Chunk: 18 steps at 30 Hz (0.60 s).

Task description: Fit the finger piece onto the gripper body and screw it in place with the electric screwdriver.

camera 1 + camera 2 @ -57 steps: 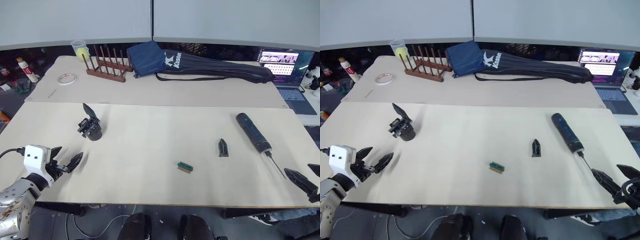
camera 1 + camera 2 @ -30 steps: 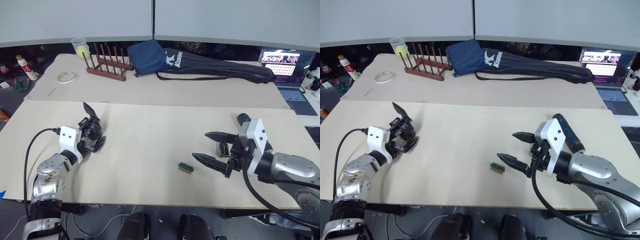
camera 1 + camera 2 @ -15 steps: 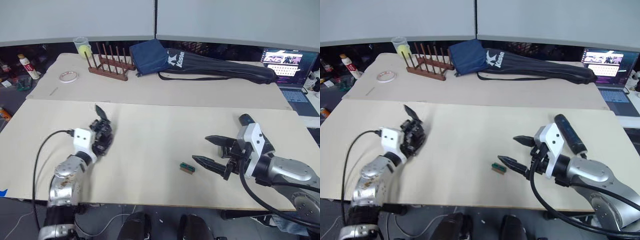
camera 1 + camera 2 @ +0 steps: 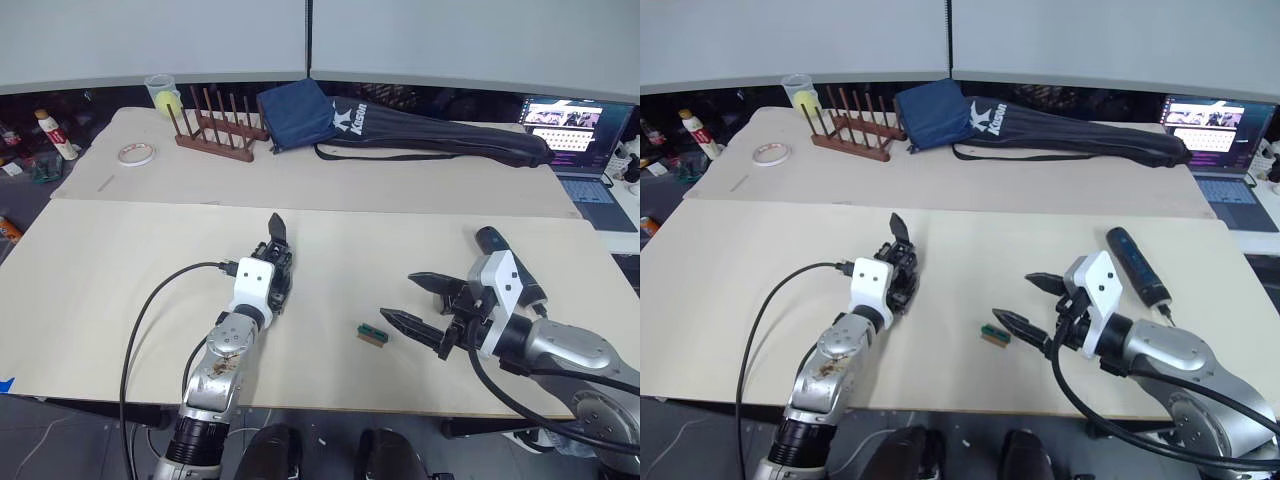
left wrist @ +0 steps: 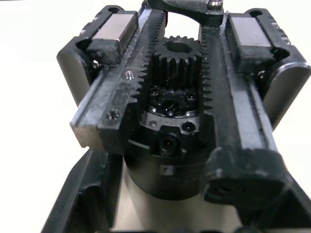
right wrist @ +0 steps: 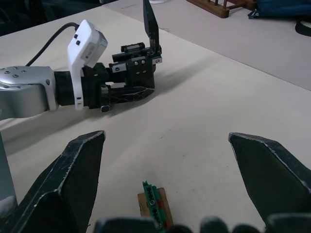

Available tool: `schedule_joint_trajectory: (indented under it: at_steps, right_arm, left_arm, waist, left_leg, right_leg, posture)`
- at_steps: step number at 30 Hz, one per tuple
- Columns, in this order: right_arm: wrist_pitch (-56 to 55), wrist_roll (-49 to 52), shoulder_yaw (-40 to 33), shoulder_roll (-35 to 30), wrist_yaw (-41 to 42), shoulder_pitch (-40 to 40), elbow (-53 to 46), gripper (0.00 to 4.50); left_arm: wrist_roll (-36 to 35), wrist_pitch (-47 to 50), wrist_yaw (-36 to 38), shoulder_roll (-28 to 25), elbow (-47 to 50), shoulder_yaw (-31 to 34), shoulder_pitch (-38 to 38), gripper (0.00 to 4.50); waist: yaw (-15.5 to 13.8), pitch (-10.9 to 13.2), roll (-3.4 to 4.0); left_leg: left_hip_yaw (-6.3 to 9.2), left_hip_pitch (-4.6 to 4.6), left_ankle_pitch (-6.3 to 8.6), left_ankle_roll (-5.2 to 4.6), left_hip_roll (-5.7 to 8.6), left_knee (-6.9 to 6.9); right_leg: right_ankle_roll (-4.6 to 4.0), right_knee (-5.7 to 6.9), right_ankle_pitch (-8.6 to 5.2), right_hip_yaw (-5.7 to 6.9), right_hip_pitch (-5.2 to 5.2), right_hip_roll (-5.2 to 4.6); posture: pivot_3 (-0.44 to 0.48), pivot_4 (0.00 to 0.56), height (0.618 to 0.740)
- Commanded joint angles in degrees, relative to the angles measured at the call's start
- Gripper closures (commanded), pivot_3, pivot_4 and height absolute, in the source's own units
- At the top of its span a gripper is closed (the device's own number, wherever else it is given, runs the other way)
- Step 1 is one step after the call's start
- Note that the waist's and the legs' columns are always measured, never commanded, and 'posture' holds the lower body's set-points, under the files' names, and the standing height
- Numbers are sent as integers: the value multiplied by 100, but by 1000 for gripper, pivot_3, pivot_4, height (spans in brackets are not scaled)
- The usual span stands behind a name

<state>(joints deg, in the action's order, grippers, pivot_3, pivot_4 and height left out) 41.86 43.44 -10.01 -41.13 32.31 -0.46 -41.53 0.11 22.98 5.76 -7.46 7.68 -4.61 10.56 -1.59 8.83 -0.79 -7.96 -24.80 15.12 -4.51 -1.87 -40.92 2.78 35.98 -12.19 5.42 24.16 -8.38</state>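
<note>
My left gripper (image 4: 278, 272) is shut on the gripper body (image 4: 277, 238), a chunky black block whose pointed finger sticks up, near the middle of the front table. The left wrist view shows its gear and rails (image 5: 175, 111) close up. To the right, my right gripper (image 4: 400, 300) stands open well above the table. A small green block (image 4: 372, 333) lies just left of its fingers and is also seen in the right wrist view (image 6: 154, 208). The finger piece is hidden behind the right gripper. The electric screwdriver (image 4: 1135, 262) lies behind the right wrist, partly covered.
On the back table are a wooden rack (image 4: 212, 130), a blue bag (image 4: 300, 115), a long black bag (image 4: 430, 135), a tape roll (image 4: 134, 154) and a cup (image 4: 160, 95). A laptop (image 4: 575, 130) sits at the far right. A black cable trails from the left wrist.
My left gripper closed on the gripper body at the table's left and carried it rightward to the middle. The right gripper came in from the edge and has held nearly still, open.
</note>
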Motion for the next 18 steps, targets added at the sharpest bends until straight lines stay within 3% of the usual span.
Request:
schedule_joint_trajectory:
  at_steps: [1, 5, 8, 13, 18]
  right_arm:
    - [-72, -32, -91, -73, 24, -11, -122, 0]
    - [-95, -71, -80, -66, 25, -35, -85, 0]
    - [-140, -145, -14, -14, -3, -70, -85, 0]
    - [-168, -211, 59, 63, -48, -89, -225, 0]
    - [-158, -238, -8, 87, -90, -28, -298, 0]
  left_arm:
    - [-85, -63, 207, -60, 132, 13, -129, 56]
    - [-393, 311, 670, -348, 211, 204, -341, 56]
    - [-926, -14, 2052, -1181, 62, 376, -388, 56]
    - [-1553, -855, 4087, -2076, -1089, 438, 421, 56]
    - [-1306, -1676, 4891, -2326, -2532, 304, 1203, 56]
  waist:
    - [9, 0, 0]
    - [49, -1, 2]
    - [101, -6, 11]
    - [76, -7, 15]
    - [46, -7, 15]
  left_leg:
    - [0, 0, 1, -1, 0, 0]
    - [-1, 1, 1, -1, 0, 1]
    - [-1, 6, 0, 0, -2, 3]
    - [-4, 14, -9, 18, -8, 12]
    - [-6, 8, -9, 19, 0, 7]
  right_leg:
    - [0, 0, 0, 0, 0, -1]
    - [0, -1, -1, 0, 0, -1]
    - [-1, 2, -2, 0, -1, -1]
    - [-20, 11, -13, 6, 10, 5]
    - [-5, -7, -9, 8, 3, 0]
  posture:
    - [0, 150, 730]
    - [0, 150, 730]
    - [0, 150, 730]
    - [0, 150, 730]
    - [0, 150, 730]
